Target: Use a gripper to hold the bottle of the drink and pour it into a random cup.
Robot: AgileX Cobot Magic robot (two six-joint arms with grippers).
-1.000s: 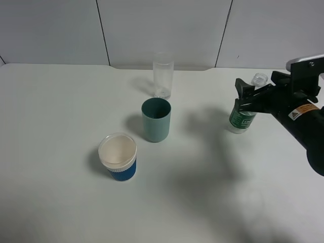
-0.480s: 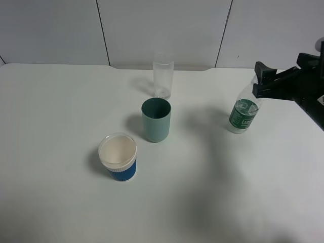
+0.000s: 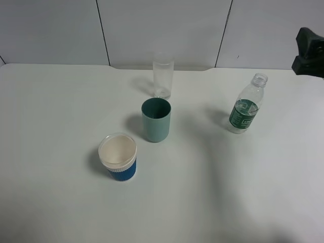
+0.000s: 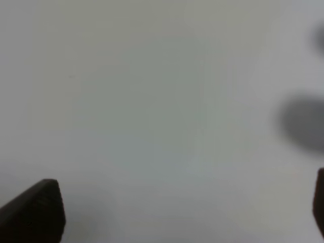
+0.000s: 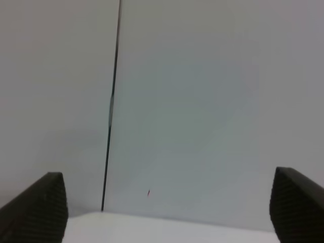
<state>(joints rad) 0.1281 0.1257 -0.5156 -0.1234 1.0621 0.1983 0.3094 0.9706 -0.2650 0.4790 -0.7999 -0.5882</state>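
Right claw (image 5: 167, 210), black with ribbed fingers (image 5: 38, 207) spread wide, grips nothing; to its left the clear ribbed-neck bottle of the drink (image 3: 245, 105) stands upright on the smooth white table (image 3: 228, 192).

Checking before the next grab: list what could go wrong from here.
1. The bottle stands free and capless; a clumsy approach by the right gripper could tip it and spill.
2. The glass and blue cup stand near the teal cup; a swinging pour might knock either or miss.
3. The right wrist view shows only wall and a strip of table, so it cannot guide alignment.
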